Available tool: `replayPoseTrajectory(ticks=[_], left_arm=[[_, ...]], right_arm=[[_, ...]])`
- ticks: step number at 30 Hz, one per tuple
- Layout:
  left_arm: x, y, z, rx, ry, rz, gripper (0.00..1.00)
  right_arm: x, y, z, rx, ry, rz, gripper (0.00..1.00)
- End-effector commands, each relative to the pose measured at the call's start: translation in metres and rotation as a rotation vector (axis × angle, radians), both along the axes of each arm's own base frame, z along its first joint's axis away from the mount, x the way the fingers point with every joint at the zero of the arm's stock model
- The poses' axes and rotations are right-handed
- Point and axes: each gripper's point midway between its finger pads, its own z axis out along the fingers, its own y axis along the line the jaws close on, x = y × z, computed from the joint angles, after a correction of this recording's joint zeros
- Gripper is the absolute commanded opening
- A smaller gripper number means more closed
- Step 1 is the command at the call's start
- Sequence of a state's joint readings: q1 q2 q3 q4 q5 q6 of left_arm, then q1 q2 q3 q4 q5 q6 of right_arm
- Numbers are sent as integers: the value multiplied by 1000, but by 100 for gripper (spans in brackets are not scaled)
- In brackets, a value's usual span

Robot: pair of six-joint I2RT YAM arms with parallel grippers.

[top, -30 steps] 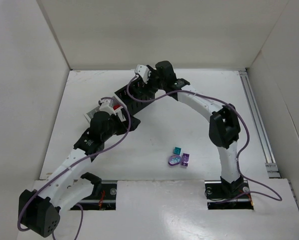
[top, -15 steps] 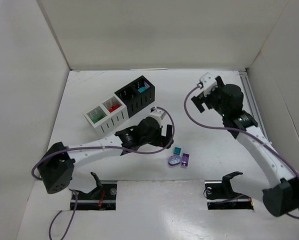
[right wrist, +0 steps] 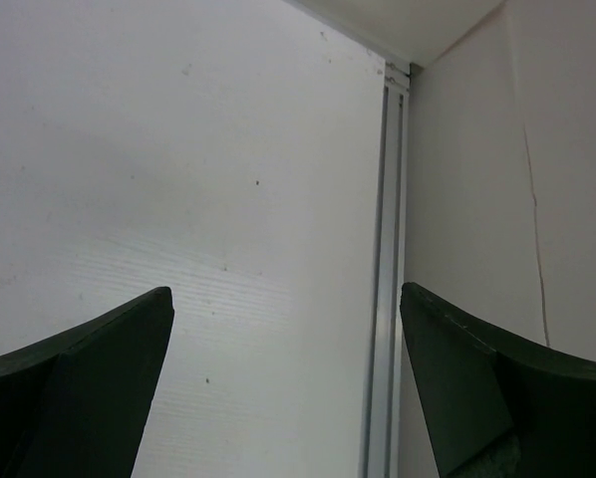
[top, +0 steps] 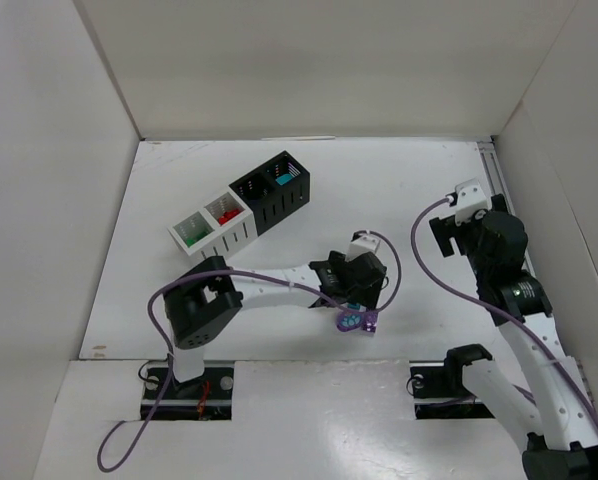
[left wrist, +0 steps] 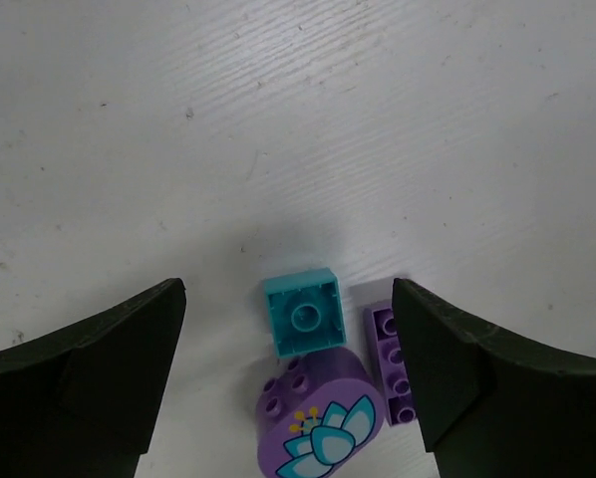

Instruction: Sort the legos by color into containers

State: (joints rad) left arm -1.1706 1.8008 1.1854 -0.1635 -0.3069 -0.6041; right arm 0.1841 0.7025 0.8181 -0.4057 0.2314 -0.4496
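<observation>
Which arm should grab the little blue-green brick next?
Left. The left gripper, open, hangs right over the teal brick, beside the two purple bricks. The right gripper, also open, is far off by the rail at the table's right edge, with no brick in its view.

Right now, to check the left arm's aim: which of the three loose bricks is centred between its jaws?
The teal square brick; the lavender oval lies nearer the camera, the purple rectangle off-centre.

teal brick (left wrist: 304,317): mostly under left gripper (top: 353,298) in top view
lavender oval (left wrist: 316,423): cut by bottom edge
purple brick (left wrist: 389,358): partly behind finger (left wrist: 447,378)
</observation>
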Motion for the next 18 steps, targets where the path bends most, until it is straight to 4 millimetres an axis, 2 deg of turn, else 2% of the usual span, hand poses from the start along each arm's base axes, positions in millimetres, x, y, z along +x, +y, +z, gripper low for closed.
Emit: replayPoseTrajectory(ticks=[1,3,11,15,16,18], left_arm=[[6,-1,3,42,-23,58,80],[4,-3,-9,67,-4,52,73],[-6,-8,-16,70,28,10,44],[-9,-11,-15,46,38,-13,31],[-9,-12,-10,36,34,-14,24],[-6,-12,-3,30,19,-6,21]], right_arm=[[-1,-9,-13,-23,49,-45,100],[-1,-8,-18,-22,59,-36,100],[3,-9,-21,-30,72,-34,100],[3,-9,-21,-30,72,-34,100],[3,-9,-21,-30,72,-34,100],[2,-9,-19,-28,63,-34,100]])
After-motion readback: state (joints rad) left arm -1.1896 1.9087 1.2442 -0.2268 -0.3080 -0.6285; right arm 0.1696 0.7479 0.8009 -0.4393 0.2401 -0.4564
